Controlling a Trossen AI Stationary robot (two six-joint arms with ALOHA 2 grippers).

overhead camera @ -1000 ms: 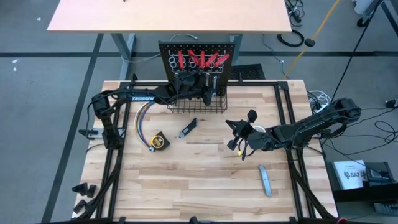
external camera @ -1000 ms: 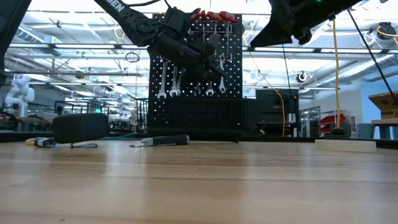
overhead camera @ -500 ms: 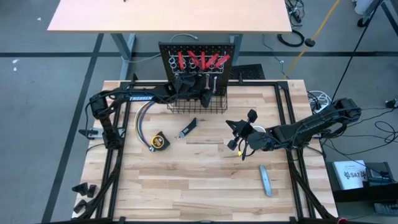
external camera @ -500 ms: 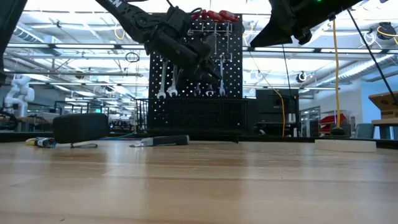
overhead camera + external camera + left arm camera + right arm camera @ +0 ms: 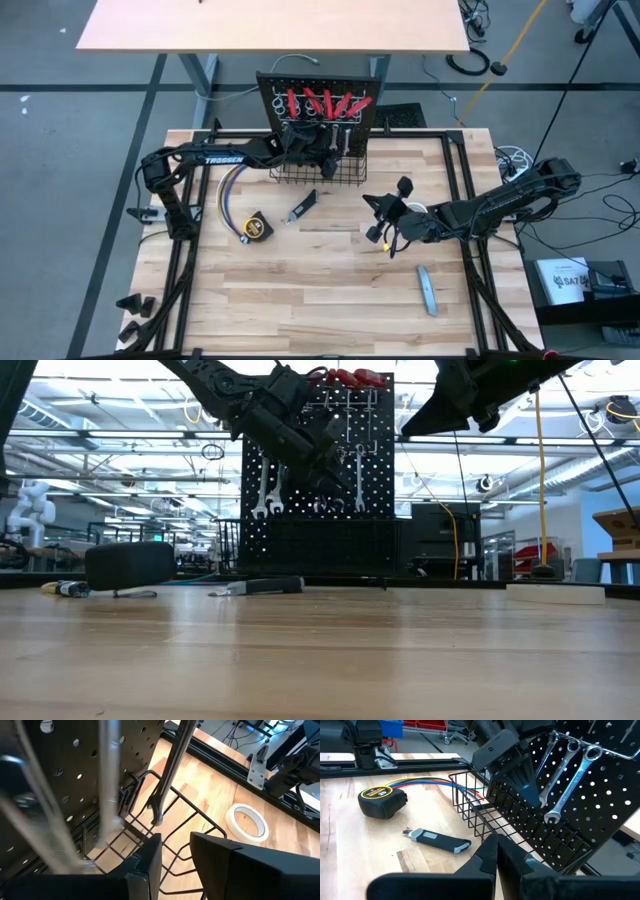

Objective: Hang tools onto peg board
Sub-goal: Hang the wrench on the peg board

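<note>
At the peg board (image 5: 318,90), left pincer (image 5: 333,158) hides some wrenches (image 5: 268,488)

**Left wrist view: gripper at peg board, above basket**

The left gripper (image 5: 175,851) is seen with its 2 dark fingers (image 5: 147,865) slightly parted; nothing is gripped between them. The black perforated peg board (image 5: 75,765) is seen close up and tilted in frame. 1 wrench (image 5: 170,775) is hung in front of it, with the open end (image 5: 156,812) down, just beyond the fingertips and not touched by them. More silver wrench shafts (image 5: 109,785) are seen nearer, blurred. The black wire basket (image 5: 190,825) is seen below the wrench end. A white tape roll (image 5: 246,822) is laid flat on the wooden tabletop (image 5: 210,785), apart from the basket. A black frame rail with a silver bracket (image 5: 258,767) is seen past it.
</note>
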